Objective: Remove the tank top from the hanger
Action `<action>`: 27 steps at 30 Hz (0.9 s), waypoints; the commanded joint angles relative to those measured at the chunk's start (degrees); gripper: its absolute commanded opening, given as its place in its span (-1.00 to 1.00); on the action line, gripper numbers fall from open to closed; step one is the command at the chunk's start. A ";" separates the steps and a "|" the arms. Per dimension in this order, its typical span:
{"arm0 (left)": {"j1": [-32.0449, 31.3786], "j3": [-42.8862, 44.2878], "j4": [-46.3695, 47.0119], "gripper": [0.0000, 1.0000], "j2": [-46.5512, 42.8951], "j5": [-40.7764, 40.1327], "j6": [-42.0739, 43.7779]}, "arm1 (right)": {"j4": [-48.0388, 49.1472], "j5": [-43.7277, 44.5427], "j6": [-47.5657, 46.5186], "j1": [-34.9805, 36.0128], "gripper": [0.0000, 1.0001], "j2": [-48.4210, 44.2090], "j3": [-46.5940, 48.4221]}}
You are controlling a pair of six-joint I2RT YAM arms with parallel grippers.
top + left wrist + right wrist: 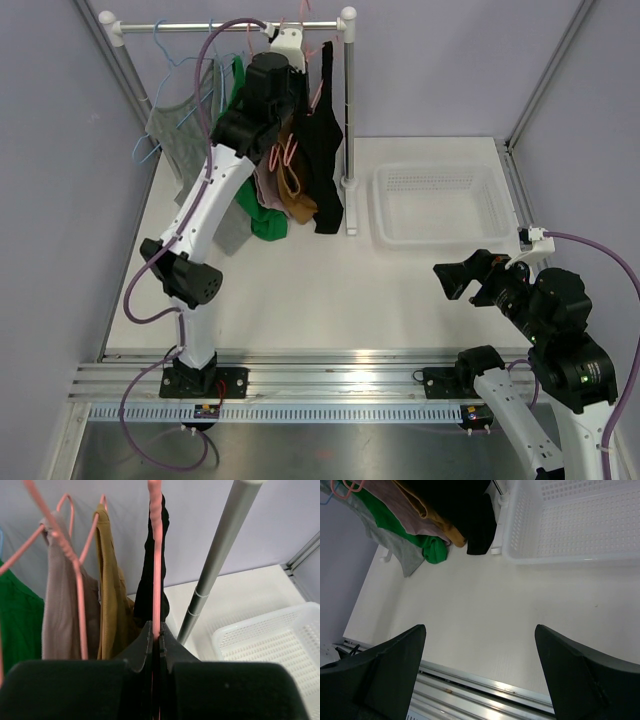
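A black tank top hangs on a pink hanger at the right end of the clothes rail. In the left wrist view the black top drapes behind the hanger wire. My left gripper is shut on that pink hanger wire, just below the top's strap. In the top view the left gripper is raised among the hanging clothes. My right gripper is open and empty, well above the table's right side. In its wrist view the right gripper frames bare table.
Mustard and beige garments hang left of the black top on other pink hangers. A green garment and a grey top hang on blue hangers. The rack's right post stands close by. A white basket sits right of it.
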 commanded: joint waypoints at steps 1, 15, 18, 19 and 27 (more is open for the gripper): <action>-0.45 2.14 1.76 -1.00 -6.62 -0.22 -2.35 | 1.34 -1.82 0.09 0.46 0.95 0.71 1.78; -3.79 -23.43 -2.29 -1.00 -31.38 4.60 -11.59 | 0.55 -1.99 -0.88 0.37 0.96 2.29 6.00; -4.58 -32.47 -1.07 -1.00 -40.23 8.99 -13.61 | 1.51 -2.95 -1.58 0.37 0.96 3.34 6.61; -4.93 -38.24 -0.71 -1.00 -42.63 10.14 -14.74 | 2.21 -4.09 -1.50 0.37 0.97 3.61 6.61; -6.87 -65.96 3.86 -1.00 -69.08 26.39 -21.08 | 25.56 -24.91 6.84 0.37 0.97 8.09 -0.50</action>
